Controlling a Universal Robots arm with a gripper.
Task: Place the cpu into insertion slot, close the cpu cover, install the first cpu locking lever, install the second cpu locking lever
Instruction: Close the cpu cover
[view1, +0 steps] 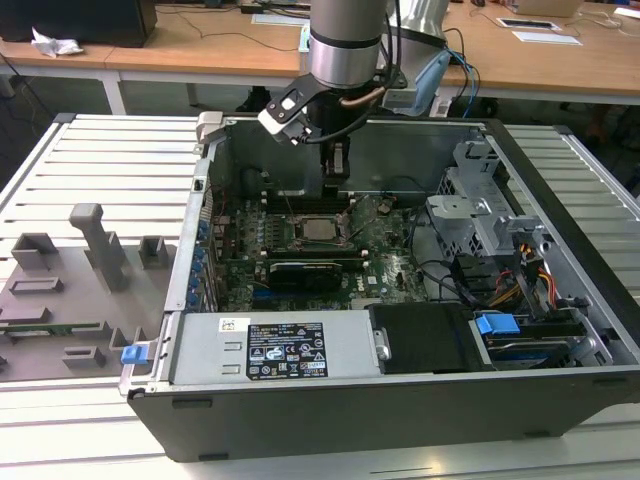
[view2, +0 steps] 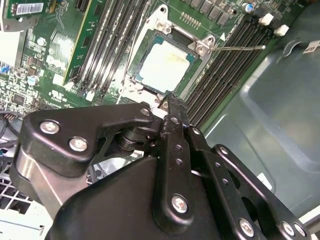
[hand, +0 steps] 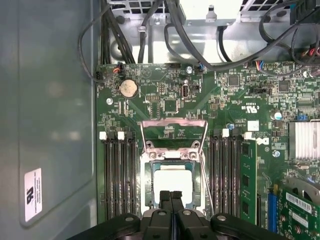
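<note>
Gripper (hand: 171, 194): closed, its black fingers pressed together with nothing between them. It hangs low inside the case (view1: 400, 425), tips just over one edge of the cpu; contact cannot be told.
Cpu (hand: 172, 180): lies flat in the slot, pale metal top up.
Slot (hand: 152, 180): dark frame around the cpu, near the middle of the board (hand: 165, 100).
Cover (hand: 174, 122): thin metal frame raised off the slot on the exterior view's right; green board shows through its cut-out.
Lever (view2: 235, 48): thin wire running from a slot corner out across the memory slots (hand: 117, 175), not clipped down.
Memory slots: long black rows on the far and near sides of the slot.
Case: open-topped, lying on a slatted table (view1: 100, 150).
</note>
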